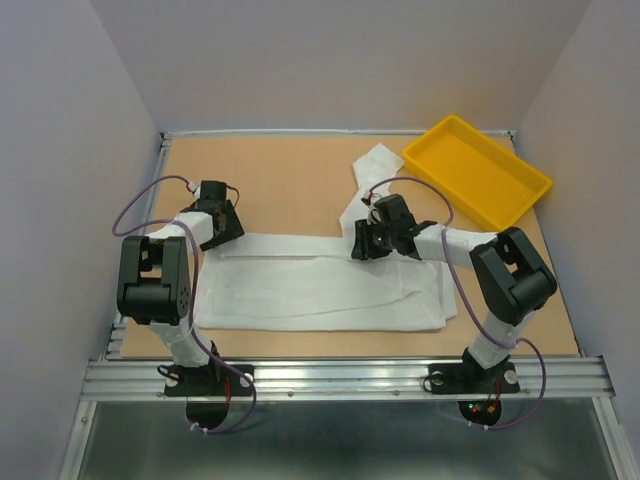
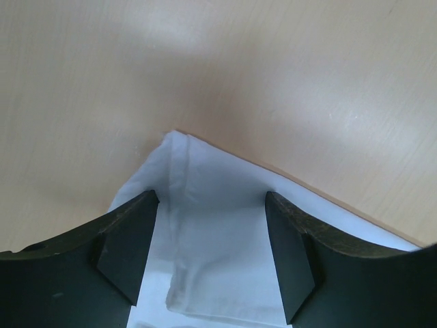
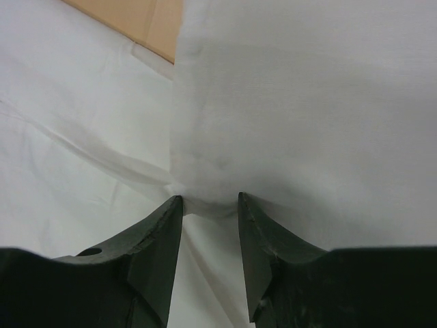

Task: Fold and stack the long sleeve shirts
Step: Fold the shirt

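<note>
**White shirt [image 1: 320, 290] lies flat on counter [image 1: 270, 175]**

The white shirt covers the near middle of the counter, with one part of it reaching toward a yellow tray [image 1: 478, 172] at the far right. The left tool [image 2: 212, 205] straddles the shirt's far-left corner, jaws spread. The right tool [image 3: 208, 199] is part open over a pucker of cloth at the shirt's far edge.

No legible text or labels anywhere

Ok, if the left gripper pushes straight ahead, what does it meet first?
The left gripper would likely meet the shirt corner between its open jaws first; depth is unclear.
</note>
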{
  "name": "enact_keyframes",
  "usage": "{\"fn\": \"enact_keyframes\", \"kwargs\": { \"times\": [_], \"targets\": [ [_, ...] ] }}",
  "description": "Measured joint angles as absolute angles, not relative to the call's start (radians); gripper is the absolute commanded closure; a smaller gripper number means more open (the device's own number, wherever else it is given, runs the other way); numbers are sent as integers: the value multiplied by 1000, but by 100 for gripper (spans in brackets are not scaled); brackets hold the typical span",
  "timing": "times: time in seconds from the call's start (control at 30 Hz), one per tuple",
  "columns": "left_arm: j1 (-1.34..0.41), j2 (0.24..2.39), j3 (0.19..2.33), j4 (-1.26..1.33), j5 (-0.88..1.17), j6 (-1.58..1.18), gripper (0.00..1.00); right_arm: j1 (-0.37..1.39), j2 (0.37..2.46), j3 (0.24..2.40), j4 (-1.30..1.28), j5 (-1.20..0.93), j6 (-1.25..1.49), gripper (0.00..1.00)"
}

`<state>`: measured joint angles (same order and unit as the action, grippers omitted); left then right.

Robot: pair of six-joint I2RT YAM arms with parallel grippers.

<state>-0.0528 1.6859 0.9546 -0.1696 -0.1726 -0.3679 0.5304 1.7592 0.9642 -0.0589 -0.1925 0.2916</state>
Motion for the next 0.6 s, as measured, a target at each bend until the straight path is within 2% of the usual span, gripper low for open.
{"fn": "enact_keyframes", "kwargs": {
  "times": [0.3, 0.4, 0.57, 0.6],
  "targets": [
    [-54, 1686, 957, -194, -234, -373, 24, 531, 1666, 894, -114, -190, 269, 55],
    [-55, 1669, 957, -207, -240, -372, 23, 530, 1619, 898, -169, -163, 256, 43],
    [-68, 1534, 956, -223, -233, -371, 16, 489, 1591, 1028, -255, -107, 236, 30],
    [-72, 1489, 956, -221, -226, -369, 14, 473, 1596, 1065, -265, -98, 232, 22]
  ]
}}
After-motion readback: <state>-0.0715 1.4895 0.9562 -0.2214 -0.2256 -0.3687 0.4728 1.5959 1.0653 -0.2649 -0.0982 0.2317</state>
